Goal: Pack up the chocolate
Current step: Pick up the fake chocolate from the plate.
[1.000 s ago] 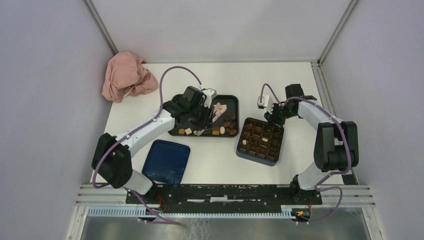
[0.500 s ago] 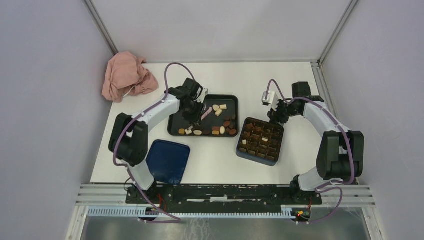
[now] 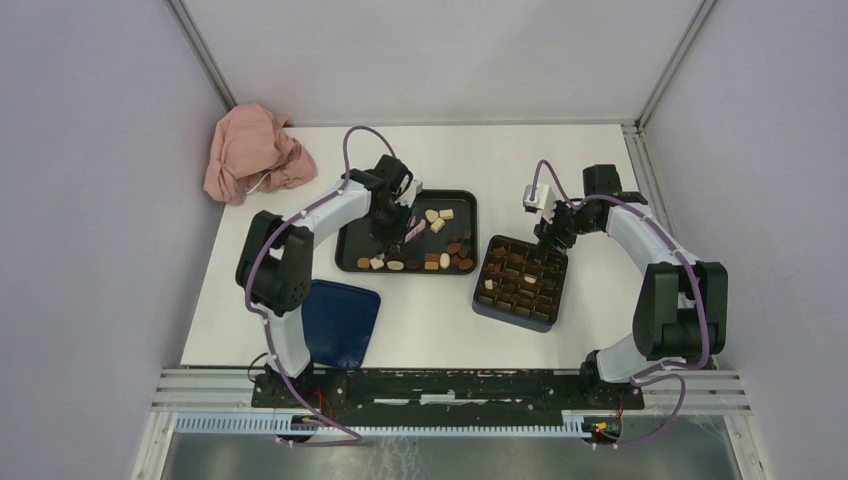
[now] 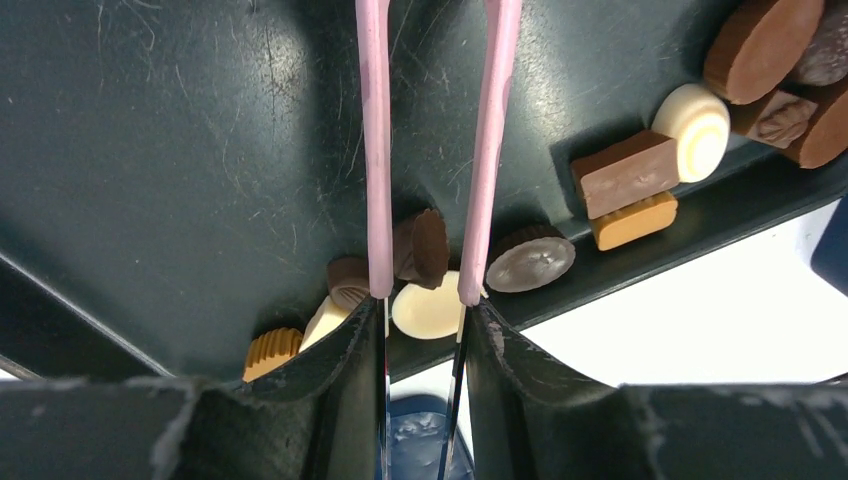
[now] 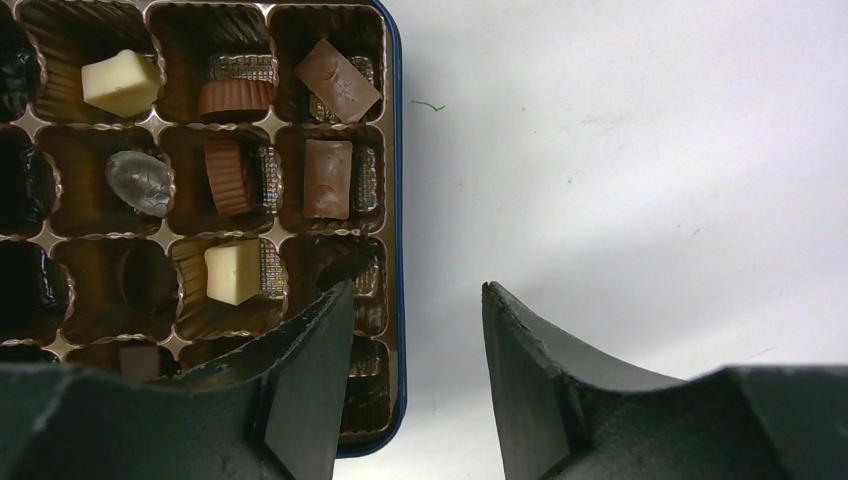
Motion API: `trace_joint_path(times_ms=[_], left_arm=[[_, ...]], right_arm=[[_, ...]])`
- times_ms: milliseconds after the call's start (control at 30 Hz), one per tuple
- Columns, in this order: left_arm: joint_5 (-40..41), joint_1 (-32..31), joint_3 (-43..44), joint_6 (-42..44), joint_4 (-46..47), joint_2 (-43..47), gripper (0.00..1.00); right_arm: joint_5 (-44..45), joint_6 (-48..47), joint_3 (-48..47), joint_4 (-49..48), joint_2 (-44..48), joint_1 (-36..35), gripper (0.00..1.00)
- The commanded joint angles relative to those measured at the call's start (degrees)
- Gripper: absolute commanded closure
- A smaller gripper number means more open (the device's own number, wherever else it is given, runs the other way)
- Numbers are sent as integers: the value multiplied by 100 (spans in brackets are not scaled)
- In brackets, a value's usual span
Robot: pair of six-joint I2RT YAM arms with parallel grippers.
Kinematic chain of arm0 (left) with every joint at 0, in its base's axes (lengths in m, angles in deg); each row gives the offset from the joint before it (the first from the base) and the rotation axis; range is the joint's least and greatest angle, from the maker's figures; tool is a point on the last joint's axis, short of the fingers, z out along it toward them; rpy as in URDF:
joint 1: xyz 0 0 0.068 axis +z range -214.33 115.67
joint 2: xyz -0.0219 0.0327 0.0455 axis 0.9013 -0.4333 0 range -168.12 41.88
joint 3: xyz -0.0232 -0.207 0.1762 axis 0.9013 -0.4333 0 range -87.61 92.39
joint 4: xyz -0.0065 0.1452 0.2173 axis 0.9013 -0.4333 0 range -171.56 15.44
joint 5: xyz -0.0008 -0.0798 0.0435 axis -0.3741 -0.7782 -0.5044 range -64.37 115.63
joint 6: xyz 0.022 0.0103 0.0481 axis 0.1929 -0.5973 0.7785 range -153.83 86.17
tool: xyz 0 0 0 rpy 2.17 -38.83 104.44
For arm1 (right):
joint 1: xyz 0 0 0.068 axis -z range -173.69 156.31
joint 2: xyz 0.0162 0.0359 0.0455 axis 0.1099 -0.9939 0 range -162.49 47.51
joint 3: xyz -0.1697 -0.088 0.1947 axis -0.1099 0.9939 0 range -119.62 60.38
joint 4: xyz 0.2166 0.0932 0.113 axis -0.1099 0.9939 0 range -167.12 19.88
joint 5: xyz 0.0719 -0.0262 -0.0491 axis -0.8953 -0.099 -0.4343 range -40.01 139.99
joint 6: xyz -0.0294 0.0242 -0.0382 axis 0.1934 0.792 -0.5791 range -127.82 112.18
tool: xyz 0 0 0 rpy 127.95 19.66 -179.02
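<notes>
- Left tool (image 4: 422, 318): closed on the pink tongs (image 4: 373, 150). The two arms of the tongs run out side by side from between its fingers with a narrow gap between them. Their tips lie outside the wrist view.
- Beneath the tongs is a scuffed black tray (image 4: 180, 140). A round brown piece (image 4: 425, 245) shows in the gap between the arms; contact with the tongs cannot be told.
- Loose chocolate pieces (image 4: 626, 172) lie on the tray, mostly along its near wall and right end.
- Just beside the tool are a cream oval (image 4: 428, 310) and a ridged dark round (image 4: 530, 262), with a tan ridged piece (image 4: 270, 352) to the left.
- Further right, a brown block rests against a caramel bar, with a cream swirled disc (image 4: 697, 128) and more brown rounds in the corner.
- Right tool (image 5: 417, 300): open, with nothing between its fingers. It hangs over the right rim of the dark blue box (image 5: 393, 150) and the white bench (image 5: 650, 150).
- The box carries a brown grid insert (image 5: 185, 135). Most visible cells hold one piece: two cream cubes, two brown cups, brown bars and a pale grey oval, with dark pieces in the left column.
- From overhead, the box stands right of the tray and apart from it.
- A dark blue lid (image 3: 345, 325) lies flat on the bench near the left arm, which partly covers it.
- A pink cloth (image 3: 252, 150) is bunched at the far left corner.
</notes>
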Motion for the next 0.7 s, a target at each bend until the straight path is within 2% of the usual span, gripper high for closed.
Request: trace_joint_path(times_ms=[0,267,667], left_arm=[[-340,-5,404,292,1,-94,61],[-226,-8,686,292,-160,-404,60],[-518,-181,1062,496,-367,-698,59]], right_arm=[[-193,-111,-203,76,174,12,44],[-220,-140,-206,98,178,12,44],[-219,-173,-204,120,157,13,44]])
